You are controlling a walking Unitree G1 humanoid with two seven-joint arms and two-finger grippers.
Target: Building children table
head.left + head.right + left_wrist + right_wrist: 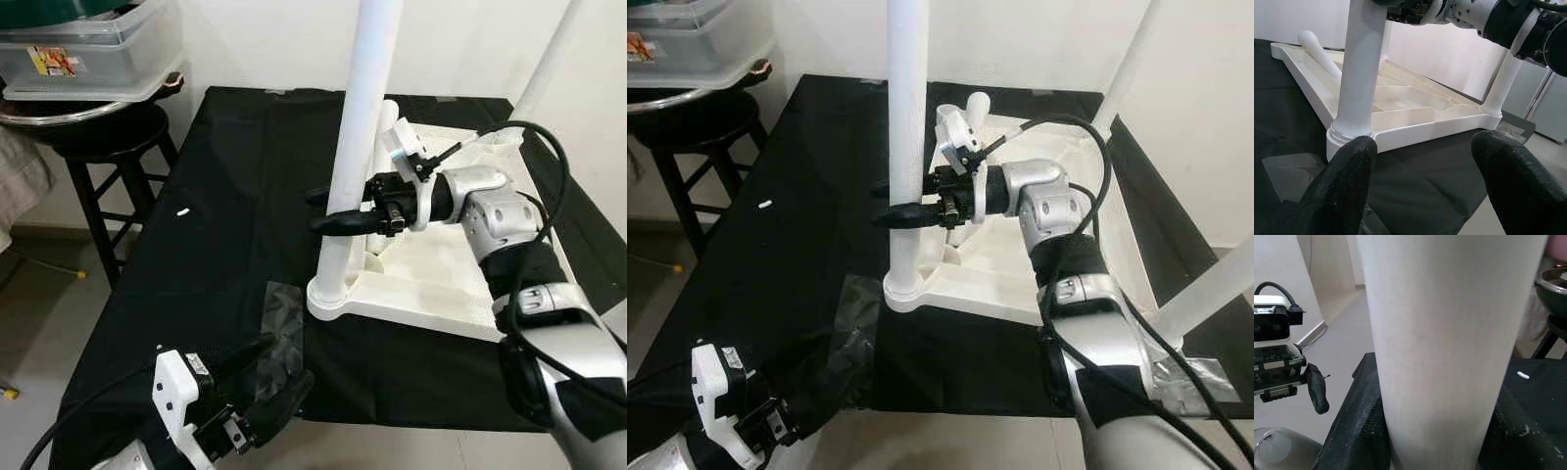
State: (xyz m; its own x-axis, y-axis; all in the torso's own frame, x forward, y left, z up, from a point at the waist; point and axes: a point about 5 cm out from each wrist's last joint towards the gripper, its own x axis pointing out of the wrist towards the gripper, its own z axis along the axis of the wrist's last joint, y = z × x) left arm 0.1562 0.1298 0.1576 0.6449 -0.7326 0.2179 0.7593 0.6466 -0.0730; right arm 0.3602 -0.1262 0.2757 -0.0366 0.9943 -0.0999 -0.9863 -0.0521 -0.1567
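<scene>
Two white plastic legs already stand up from the right-hand corners of the overturned white plastic tabletop (431,284), and the step in hand seems to be fixing the thick white plastic leg (355,147) into the near corner socket. The right hand (345,211) is at about mid-height of this upright leg, its two black fingers closed around it, one on each side, as the right wrist view shows from very near. The tabletop lies upside down on the black cloth-covered counter (216,255), with one more loose white leg (1320,51) resting inside it. The left hand (265,387) hovers low at the near counter edge, fingers spread wide and holding nothing, apart from the leg's base. I judge the next move calls for pressing or twisting the leg straight down while the tabletop is kept from sliding.
</scene>
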